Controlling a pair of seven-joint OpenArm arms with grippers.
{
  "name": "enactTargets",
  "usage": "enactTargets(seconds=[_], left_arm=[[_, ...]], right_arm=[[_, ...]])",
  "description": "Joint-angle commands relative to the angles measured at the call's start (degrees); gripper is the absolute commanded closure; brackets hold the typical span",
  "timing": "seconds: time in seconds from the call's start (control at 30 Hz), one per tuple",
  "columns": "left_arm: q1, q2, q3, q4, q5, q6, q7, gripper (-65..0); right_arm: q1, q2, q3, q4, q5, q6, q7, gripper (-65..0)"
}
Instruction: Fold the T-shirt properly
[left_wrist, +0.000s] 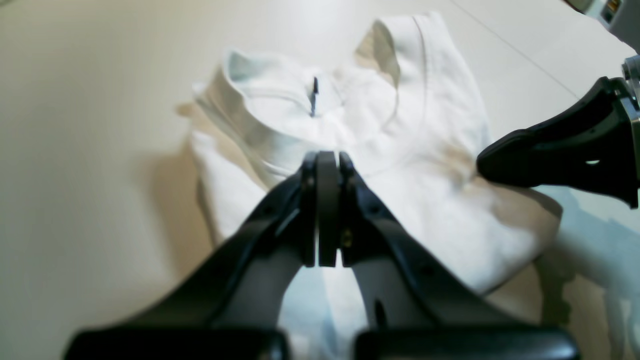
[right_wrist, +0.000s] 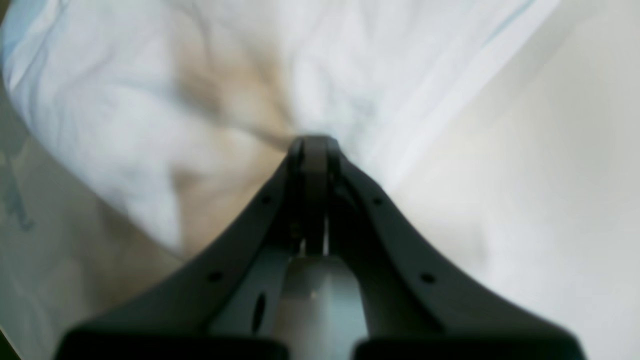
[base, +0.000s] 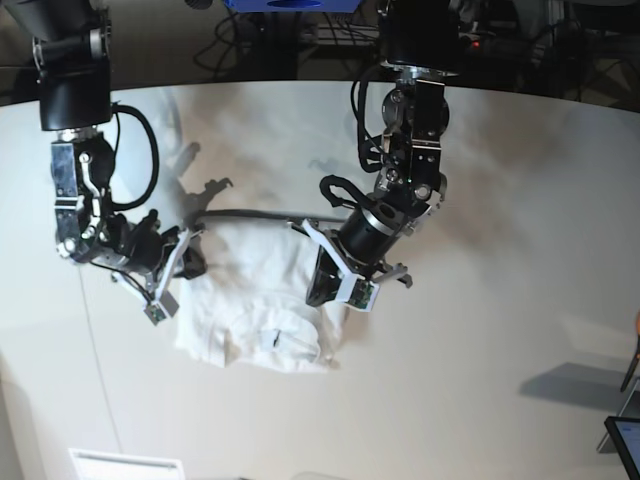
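Observation:
The white T-shirt (base: 250, 320) lies on the table as a wrinkled, folded bundle, with its collar and small dark neck label (left_wrist: 314, 95) facing up. In the left wrist view, my left gripper (left_wrist: 327, 156) is shut, pads together, with its tip over the middle of the T-shirt (left_wrist: 425, 125). In the base view this left gripper (base: 318, 292) points down at the bundle's right edge. My right gripper (right_wrist: 312, 141) is shut too, its tip in the air above the T-shirt (right_wrist: 125, 100), where wrinkles gather. No cloth shows between its pads. The right gripper (base: 192, 262) is above the bundle's left edge.
The off-white tabletop (base: 480, 350) spreads wide to the right and front of the shirt. A dark shadow (base: 250, 214) runs along the back edge of the bundle. A dark screen corner (base: 625, 440) shows at the lower right, and a white slab (base: 125, 465) at the front edge.

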Motion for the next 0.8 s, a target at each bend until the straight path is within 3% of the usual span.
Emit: enactTargets(seconds=[0.0, 0.07, 0.23, 0.47, 0.57, 0.67, 0.77], left_arm=[[-1.0, -0.6, 0.0, 1.6, -0.3, 0.1, 1.1, 0.0], [-1.1, -1.7, 0.0, 1.8, -0.3, 0.1, 3.9, 0.0], [-1.1, -4.0, 0.0, 0.8, -0.3, 0.1, 4.5, 0.0], [1.9, -4.0, -4.1, 5.8, -0.7, 0.1, 4.1, 0.0], [3.5, -4.9, -5.3, 9.1, -0.1, 0.1, 4.0, 0.0], [4.7, -8.9, -4.9, 9.8, -0.1, -0.1, 3.2, 0.0], [7.9, -12.8, -4.9, 9.6, -0.1, -0.2, -5.1, 0.0]], right_arm=[[2.0, 0.6, 0.2, 0.8, 0.6, 0.0, 1.5, 0.0], [2.5, 0.6, 0.1, 0.7, 0.6, 0.0, 1.5, 0.0], [2.7, 0.6, 0.1, 0.7, 0.6, 0.0, 1.3, 0.0], [1.2, 0.8, 0.1, 4.8, 0.5, 0.1, 2.1, 0.0], [-2.8, 2.0, -0.8, 10.6, -4.4, 0.1, 9.4, 0.0], [-8.1, 2.3, -4.9, 14.1, -14.2, 0.1, 20.4, 0.0], [-13.9, 1.4, -7.2, 14.5, -24.4, 0.1, 33.6, 0.0]])
